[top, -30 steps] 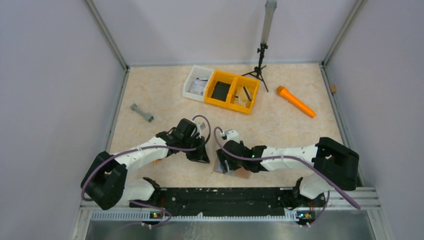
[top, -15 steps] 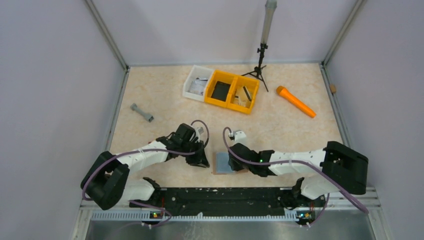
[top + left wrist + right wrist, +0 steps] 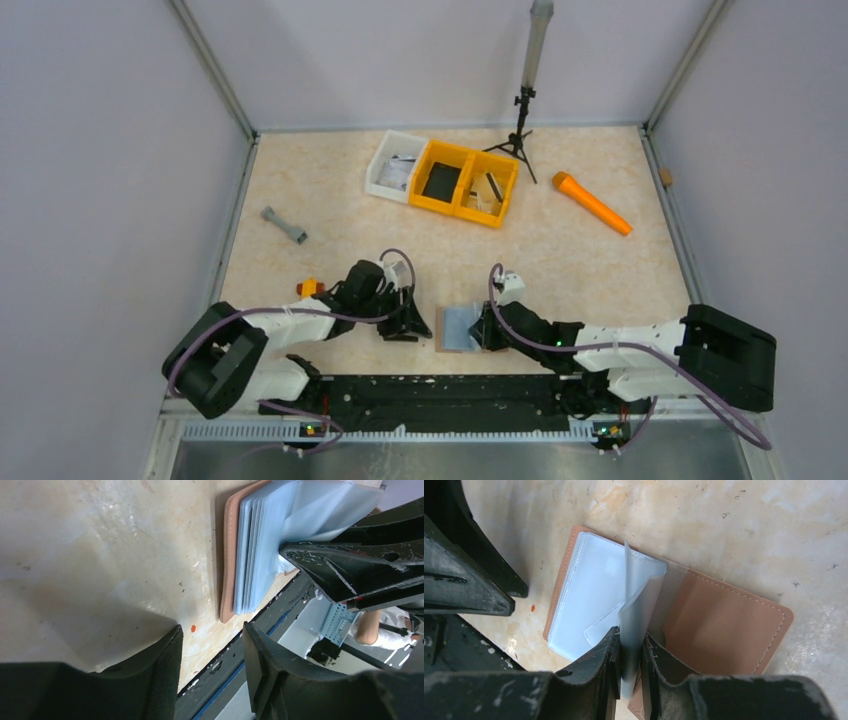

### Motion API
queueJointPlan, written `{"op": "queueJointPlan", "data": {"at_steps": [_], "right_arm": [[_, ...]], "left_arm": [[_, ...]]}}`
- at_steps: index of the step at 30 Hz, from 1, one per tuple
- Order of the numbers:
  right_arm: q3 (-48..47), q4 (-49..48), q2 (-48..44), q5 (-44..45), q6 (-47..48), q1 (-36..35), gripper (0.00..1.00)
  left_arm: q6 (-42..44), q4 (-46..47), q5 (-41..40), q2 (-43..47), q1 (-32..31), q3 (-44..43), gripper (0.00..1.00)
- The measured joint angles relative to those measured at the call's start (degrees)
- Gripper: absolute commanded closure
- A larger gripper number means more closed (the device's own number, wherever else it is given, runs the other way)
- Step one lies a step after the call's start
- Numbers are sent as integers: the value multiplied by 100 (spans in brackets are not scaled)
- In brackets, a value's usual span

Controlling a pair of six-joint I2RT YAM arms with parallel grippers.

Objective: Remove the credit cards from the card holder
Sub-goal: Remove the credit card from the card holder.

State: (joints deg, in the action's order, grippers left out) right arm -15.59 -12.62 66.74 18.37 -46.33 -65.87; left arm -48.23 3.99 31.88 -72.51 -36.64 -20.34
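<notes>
- Pinching one clear sleeve [image 3: 636,595], the right end effector [image 3: 629,665] had spread the card holder [image 3: 724,625] open at the near edge of the desk [image 3: 600,270].
- Left end effector [image 3: 212,635] had released; jaws apart, empty.
- Credit cards not yet out.

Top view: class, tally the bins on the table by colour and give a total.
White bin: 1
Yellow bins: 2
Total: 3
</notes>
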Motion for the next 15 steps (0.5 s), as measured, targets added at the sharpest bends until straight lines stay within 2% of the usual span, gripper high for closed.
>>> {"op": "queueJointPlan", "data": {"at_steps": [6,15], "right_arm": [[417,-702,-68,-188,-195,120,81],[573,-1134,28,-389,-295,166,81]], "left_arm": [[-284,629,205,-417,-142,42,48],[-662,1727,623,-1231,-291,-13,49]]}}
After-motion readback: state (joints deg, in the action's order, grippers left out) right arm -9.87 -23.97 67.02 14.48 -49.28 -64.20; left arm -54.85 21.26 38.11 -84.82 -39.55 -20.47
